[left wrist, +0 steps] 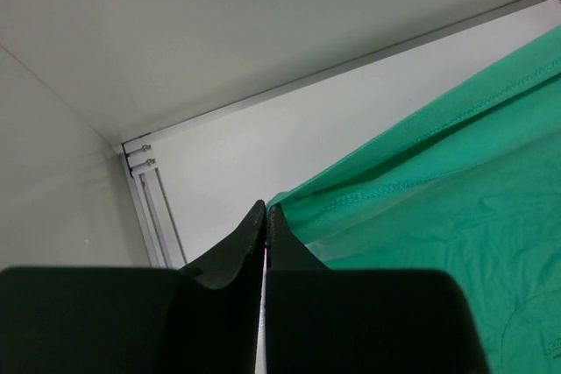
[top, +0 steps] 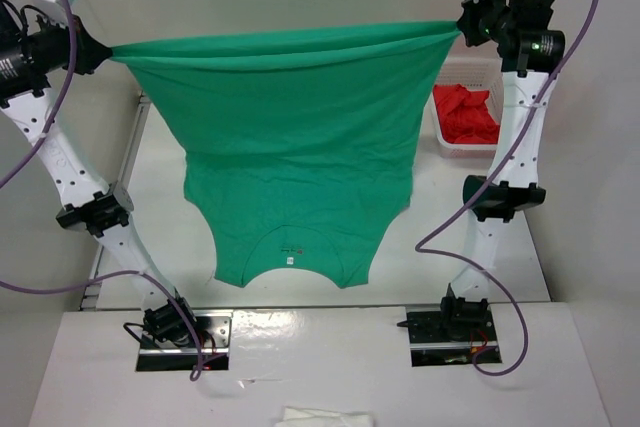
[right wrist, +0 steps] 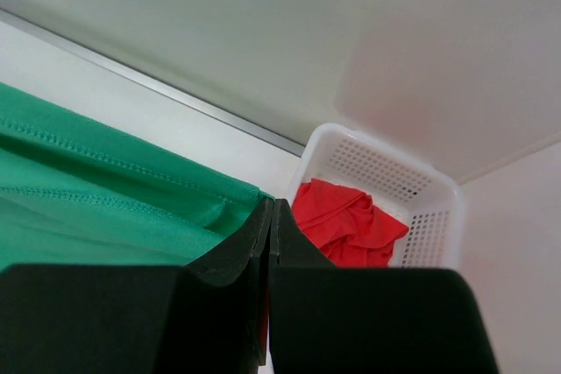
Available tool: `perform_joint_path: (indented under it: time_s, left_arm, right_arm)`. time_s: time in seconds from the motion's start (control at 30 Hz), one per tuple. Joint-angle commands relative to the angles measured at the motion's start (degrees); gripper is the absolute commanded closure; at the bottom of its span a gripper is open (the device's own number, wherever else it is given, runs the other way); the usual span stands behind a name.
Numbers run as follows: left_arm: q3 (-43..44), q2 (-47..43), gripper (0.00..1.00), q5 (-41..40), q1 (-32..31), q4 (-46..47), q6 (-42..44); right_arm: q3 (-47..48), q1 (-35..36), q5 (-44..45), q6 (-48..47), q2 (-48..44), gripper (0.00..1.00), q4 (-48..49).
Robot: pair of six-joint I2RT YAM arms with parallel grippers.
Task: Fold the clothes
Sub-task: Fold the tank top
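At left, the left gripper [top: 104, 50] is clamped shut on one hem corner of the T-shirt [top: 300, 147], which hangs spread over the table [top: 160, 197], neck end toward the near edge. Thin, light and limp, it should sag and swing; corners and seams look the surest holds. Right gripper [top: 461, 29] pinches the other hem corner.

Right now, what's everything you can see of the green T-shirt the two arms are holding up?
The plain emerald-green sleeveless T-shirt of thin soft fabric hangs spread out, upside down. Its stitched hem is pulled taut on top between the shut left gripper and shut right gripper, each pinching one hem corner. The body drapes with slight wrinkles, curved armholes at both sides, neckline lowest with a small white neck label. Whether the neckline touches the white table cannot be told.
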Motion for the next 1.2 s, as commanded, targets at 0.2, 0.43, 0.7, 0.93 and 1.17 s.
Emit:
perform_joint_path:
  time_s: [0.2,0.43,0.7,0.93,1.17]
  left_arm:
    - [1.0,1.1,1.0,1.5,0.7,3.5,-0.8]
    - [1.0,5.2,1.0,1.5,0.7,7.0,-2.3]
    - [1.0,8.7,1.0,1.0,0.7,13.7,-6.5]
    - [1.0,11.3,1.0,-0.2,-1.8,15.5,-7.3]
    - [1.0,17.0,1.0,-2.8,-7.5,15.0,-5.6]
  right_arm:
    - [8.5,-0.3,2.9,1.1,7.8,1.0,0.2]
    - [12.0,0.9,4.0,1.6,13.4,1.0,3.1]
    - [12.0,0.4,5.2,3.3,16.6,1.0,9.2]
    - [12.0,0.9,8.0,2.7,19.5,1.0,13.3]
    - [12.0,1.4,9.9,2.2,23.2,1.0,16.5]
